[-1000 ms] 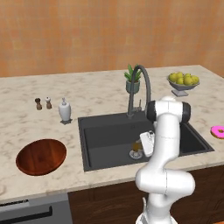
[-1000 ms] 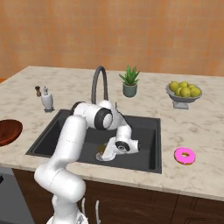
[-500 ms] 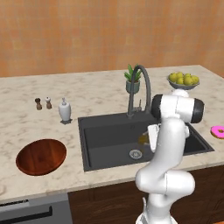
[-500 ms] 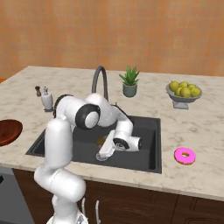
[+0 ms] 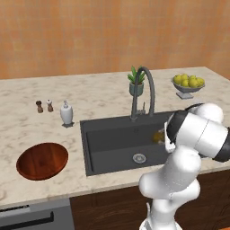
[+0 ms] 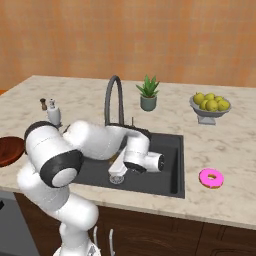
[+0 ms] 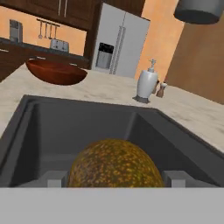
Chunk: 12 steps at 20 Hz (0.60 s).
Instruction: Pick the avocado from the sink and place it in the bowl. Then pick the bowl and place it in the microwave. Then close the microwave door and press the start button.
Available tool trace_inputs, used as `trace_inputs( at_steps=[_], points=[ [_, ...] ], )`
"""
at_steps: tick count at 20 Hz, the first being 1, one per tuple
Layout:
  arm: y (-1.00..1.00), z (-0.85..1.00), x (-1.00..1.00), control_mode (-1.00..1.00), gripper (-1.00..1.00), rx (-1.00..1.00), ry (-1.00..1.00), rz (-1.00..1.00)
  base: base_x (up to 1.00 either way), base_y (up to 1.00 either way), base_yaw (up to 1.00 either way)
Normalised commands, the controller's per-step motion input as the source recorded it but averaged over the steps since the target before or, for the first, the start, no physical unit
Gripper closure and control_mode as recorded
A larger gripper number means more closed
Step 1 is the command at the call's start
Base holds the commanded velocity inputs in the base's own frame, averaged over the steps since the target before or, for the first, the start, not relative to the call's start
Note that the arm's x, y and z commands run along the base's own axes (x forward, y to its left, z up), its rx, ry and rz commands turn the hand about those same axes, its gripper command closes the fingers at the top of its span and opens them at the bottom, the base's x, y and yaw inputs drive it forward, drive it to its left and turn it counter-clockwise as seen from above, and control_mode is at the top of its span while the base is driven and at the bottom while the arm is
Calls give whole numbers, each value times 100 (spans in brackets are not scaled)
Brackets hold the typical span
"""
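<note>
At far left the bowl (image 5: 42,160) waits on the counter. In the sink (image 5: 108,146) we hold the avocado (image 7: 114,164) pinched in our gripper (image 7: 114,178). Next, we judge, lift clear and carry leftward.

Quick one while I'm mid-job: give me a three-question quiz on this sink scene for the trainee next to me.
1. True or false: the avocado already lies in the bowl.
2. Multiple choice: in the hand view, what sits between the fingertips of the pincer? A the avocado; B a pink doughnut; C a soap bottle.
3. Fill in: in the left base view, the bowl rests on the counter to the ___ of the sink.

Key: 1 false, the bowl is empty and the avocado is at the sink. 2 A. 3 left.
</note>
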Motion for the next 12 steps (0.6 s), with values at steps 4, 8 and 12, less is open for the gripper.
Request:
trace_inputs(
  at_steps=[4, 8, 12],
  points=[
    [14, 100, -100, -100, 100, -10, -3, -1, 0, 0, 0],
    [59, 100, -91, -100, 100, -15, -7, 0, 0, 0, 0],
    [98, 99, -75, -100, 100, -25, 0, 0, 0, 0, 0]
  ],
)
